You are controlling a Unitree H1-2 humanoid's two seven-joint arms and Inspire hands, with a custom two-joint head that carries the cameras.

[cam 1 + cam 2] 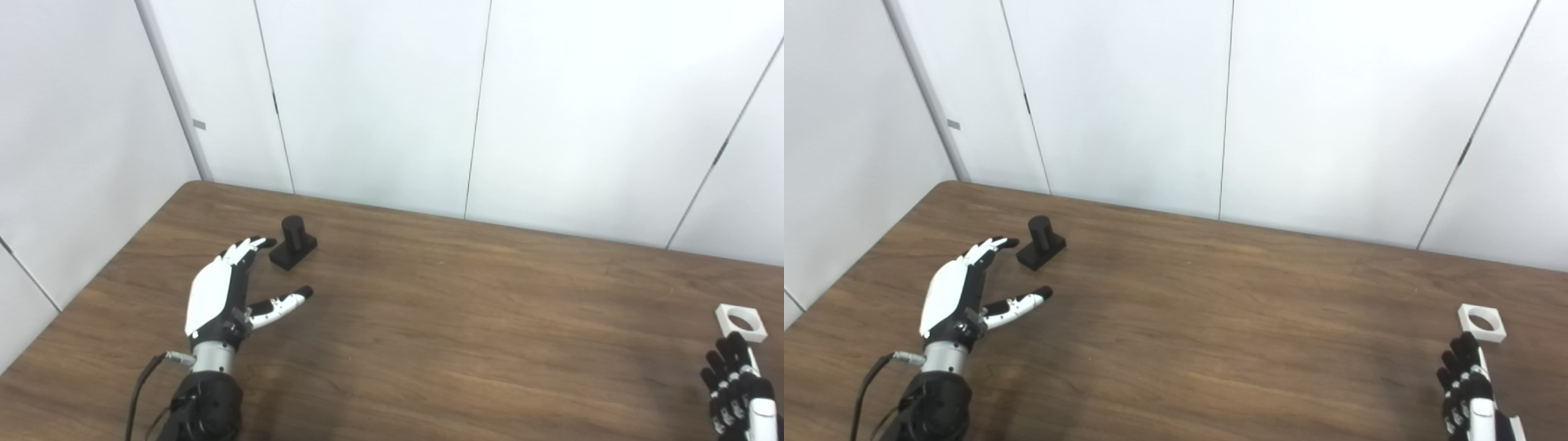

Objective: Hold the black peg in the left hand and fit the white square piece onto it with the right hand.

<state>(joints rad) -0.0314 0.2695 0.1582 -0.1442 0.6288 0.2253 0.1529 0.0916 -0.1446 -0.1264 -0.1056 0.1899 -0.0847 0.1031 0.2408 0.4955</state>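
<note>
No brand, label or legible writing appears on any item in either view. At the left, the left hand (226,293) is above the wooden table (441,318) with fingers extended and thumb spread apart, holding nothing. Its fingertips (264,242) sit just beside the black peg (293,242), not touching it. The peg stands upright on its rectangular base near the table's far left corner. At the far right, the white square piece (1481,323) lies flat on the table, its round hole facing up. The right hand (1469,383) is just below the piece, fingers pointing toward it and holding nothing; contact cannot be determined. The right eye view shows bare table to the right of the piece; the left eye view places it close to the frame edge.
</note>
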